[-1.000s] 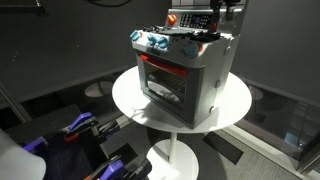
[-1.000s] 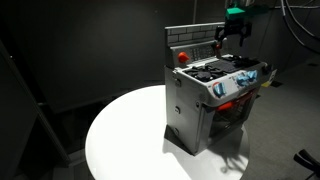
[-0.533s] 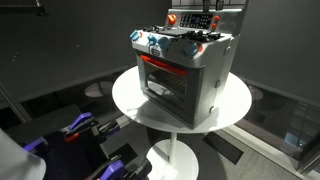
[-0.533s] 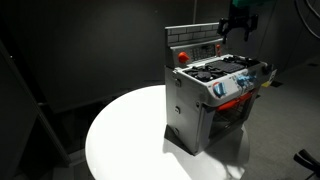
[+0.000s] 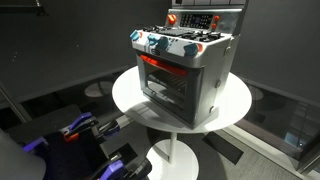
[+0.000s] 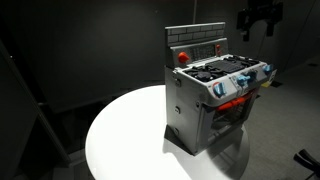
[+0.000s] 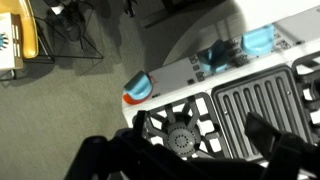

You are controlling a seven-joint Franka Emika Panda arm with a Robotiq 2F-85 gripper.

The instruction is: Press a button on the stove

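Observation:
The stove (image 5: 185, 65) is a small grey toy range with a red bar above its dark oven window. It stands on a round white table (image 5: 232, 108) and shows in both exterior views (image 6: 215, 95). Its upright back panel carries a red button (image 6: 182, 56). My gripper (image 6: 258, 18) hangs in the air above and to the right of the stove, apart from it. It is out of the frame in an exterior view. In the wrist view the open, empty gripper (image 7: 195, 120) looks down on a burner grate, the stove top (image 7: 250, 95) and a blue-white knob (image 7: 258, 41).
The table (image 6: 120, 130) has bare room beside the stove. Blue and black equipment (image 5: 80, 128) sits low in front of the table. A yellow-framed object (image 7: 20, 40) and cables lie on the floor beyond the table's edge.
My gripper has risen from the stove's back panel and drawn away, leaving one exterior view at the top. The stove has not moved.

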